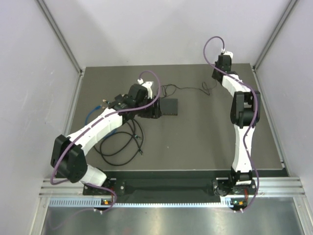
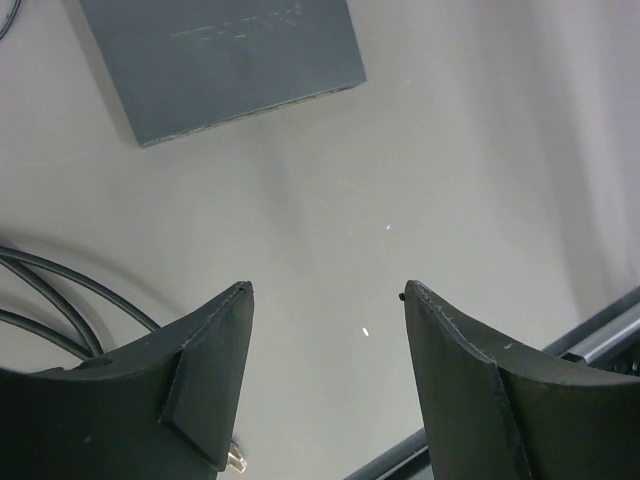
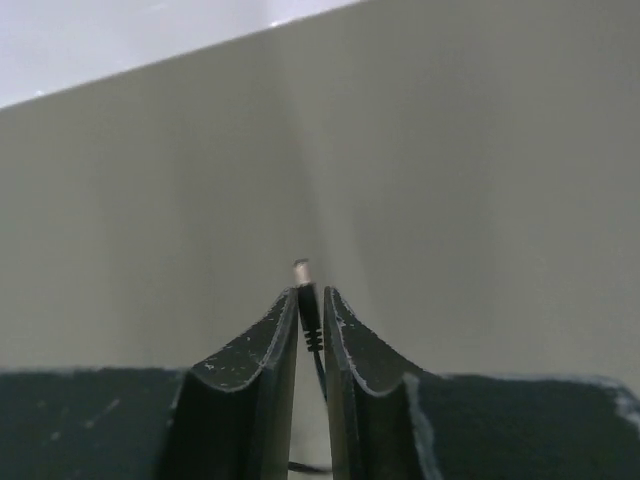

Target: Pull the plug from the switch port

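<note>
The flat matte black switch lies at the table's middle; in the left wrist view it sits at the top left, and I cannot make out its port. My left gripper is just left of the switch, open and empty, apart from the box. My right gripper is at the far back right, shut on the small black barrel plug, whose metal tip sticks out past the fingertips. The plug's thin black cord trails across the table towards the switch.
Looped black cables and a blue cable lie under the left arm; some show in the left wrist view. A metal rail runs at the bottom right of that view. Enclosure walls stand close behind the right gripper.
</note>
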{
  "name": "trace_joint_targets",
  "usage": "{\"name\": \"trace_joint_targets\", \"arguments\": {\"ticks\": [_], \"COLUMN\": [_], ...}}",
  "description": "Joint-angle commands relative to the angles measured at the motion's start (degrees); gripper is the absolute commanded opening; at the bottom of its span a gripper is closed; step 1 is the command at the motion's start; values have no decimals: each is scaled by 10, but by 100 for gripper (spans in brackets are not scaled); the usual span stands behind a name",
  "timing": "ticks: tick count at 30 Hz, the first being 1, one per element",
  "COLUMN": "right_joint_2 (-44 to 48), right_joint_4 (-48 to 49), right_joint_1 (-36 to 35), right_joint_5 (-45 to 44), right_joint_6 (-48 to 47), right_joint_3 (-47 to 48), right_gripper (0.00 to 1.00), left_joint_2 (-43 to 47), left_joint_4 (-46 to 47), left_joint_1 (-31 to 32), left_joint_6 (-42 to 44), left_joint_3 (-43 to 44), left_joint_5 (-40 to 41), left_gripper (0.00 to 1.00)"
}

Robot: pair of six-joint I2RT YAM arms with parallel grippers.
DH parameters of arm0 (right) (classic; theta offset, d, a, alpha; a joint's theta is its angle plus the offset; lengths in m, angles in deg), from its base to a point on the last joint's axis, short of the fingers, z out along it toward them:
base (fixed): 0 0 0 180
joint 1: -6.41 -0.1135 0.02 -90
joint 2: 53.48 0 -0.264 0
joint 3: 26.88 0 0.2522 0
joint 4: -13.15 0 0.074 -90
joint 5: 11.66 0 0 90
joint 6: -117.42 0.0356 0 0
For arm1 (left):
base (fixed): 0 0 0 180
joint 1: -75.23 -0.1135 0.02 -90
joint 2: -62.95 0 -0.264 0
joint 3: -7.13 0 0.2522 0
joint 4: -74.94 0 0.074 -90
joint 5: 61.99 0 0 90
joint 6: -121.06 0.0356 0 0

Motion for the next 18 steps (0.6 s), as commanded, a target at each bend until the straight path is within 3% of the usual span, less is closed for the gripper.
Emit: {"name": "trace_joint_targets", "arguments": {"ticks": [1,3,5,8,9,11,13,15,17,18], "right_joint_2": [3,-6,-15,-9,33,44,92,136,227,259], "right_joint_4": [1,-17,-32,-38,-63,-73,-104,-126,-119,-108], "right_joint_1": [-4,-4,-5,-4,-7,-7,-8,-10,-21,-25], "right_joint_5": [2,2,2,2,-2,-2,-2,10,19,24], "right_joint_6": [-15,-19,-23,-27,-29,-27,-12,0,14,15], "right_joint_3": [35,49,60,57,56,56,42,-6,-69,-135], "right_gripper": [17,20,37,45,55,59,72,78,99,100], "left_joint_2": [32,35,43,50,66,72,84,93,112,117], "left_joint_4": [-3,-17,-21,-32,-27,-21,-5,23,73,91], "left_joint_1": [1,1,1,1,2,2,2,2,1,1], "left_joint_6": [11,15,18,15,7,6,-4,-13,-24,-30], "left_joint_3": [9,10,8,6,-1,-5,-16,-41,-64,-88], "left_joint_5": [-20,-22,-23,-27,-35,-43,-50,-58,-60,-58], "left_gripper": [67,67,67,69,73,73,78,79,80,81]}}
